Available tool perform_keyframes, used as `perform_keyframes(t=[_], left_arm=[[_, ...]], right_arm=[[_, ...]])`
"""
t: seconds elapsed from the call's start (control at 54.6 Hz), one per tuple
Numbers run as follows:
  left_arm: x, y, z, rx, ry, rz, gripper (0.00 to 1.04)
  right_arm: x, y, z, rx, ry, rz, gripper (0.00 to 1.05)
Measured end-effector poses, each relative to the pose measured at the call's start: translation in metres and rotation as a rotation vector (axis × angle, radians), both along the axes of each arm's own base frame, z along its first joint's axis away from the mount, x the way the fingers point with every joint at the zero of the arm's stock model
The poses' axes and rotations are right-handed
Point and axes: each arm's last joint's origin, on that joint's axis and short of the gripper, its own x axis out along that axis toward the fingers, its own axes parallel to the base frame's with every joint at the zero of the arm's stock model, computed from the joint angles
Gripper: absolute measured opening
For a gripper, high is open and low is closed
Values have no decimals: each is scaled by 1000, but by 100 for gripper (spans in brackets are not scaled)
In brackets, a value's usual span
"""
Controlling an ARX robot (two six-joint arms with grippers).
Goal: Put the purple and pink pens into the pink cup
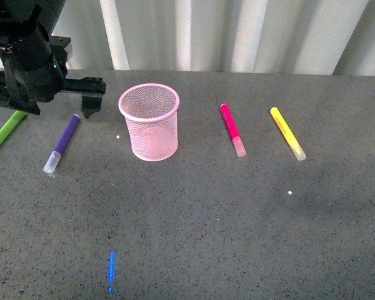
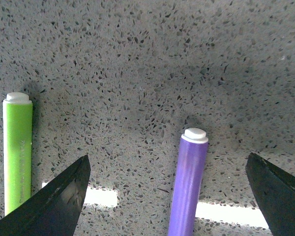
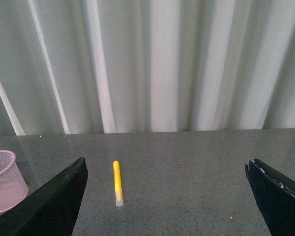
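Black fingers point(image 2: 64, 196) of the left pincer point(image 2: 167, 160) stand spread wide, holding nothing, one on either side of the purple pen point(image 2: 188, 187). Its barrel runs between them, off-centre toward one finger, and its long axis crosses the line on which the jaws would close. That is the relation the grasp depends on. How high the pincer hangs above the pen I cannot tell.

The pen is a smooth, round plastic stick with a flat white plug at the end under the pincer. In the front view its translucent cap points toward the robot, slanting a little left. A green pen point(image 2: 17, 157) lies just outside one finger, near enough to be nudged, I judge.

To the right stands the pink cup point(image 1: 151, 134), upright, of fine wire mesh with a solid rim, and empty as far as the mesh shows. Beyond it the pink pen point(image 1: 231, 128) lies flat on the speckled grey worktop point(image 1: 237, 219), on the right arm's side. The right pincer point(image 3: 166, 166) is likewise spread and empty.
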Motion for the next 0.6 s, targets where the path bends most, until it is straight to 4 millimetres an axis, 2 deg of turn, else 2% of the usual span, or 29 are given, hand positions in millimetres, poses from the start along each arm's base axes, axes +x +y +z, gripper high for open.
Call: perform_keyframes(t=[0.293,0.476,0.568,0.604], left_arm=[[0,-1,-15,-14,28,-8,98],[2,-11,-19,-30,26,-30,64],[2,-14,-21,-33,23,-34,49],[2,-14,-22,-34,23,-36,47]], right_arm=[[0,0,0,0,0,0,98],[0,0,0,0,0,0,98],[0,0,0,0,0,0,98],[0,0,0,0,0,0,98]])
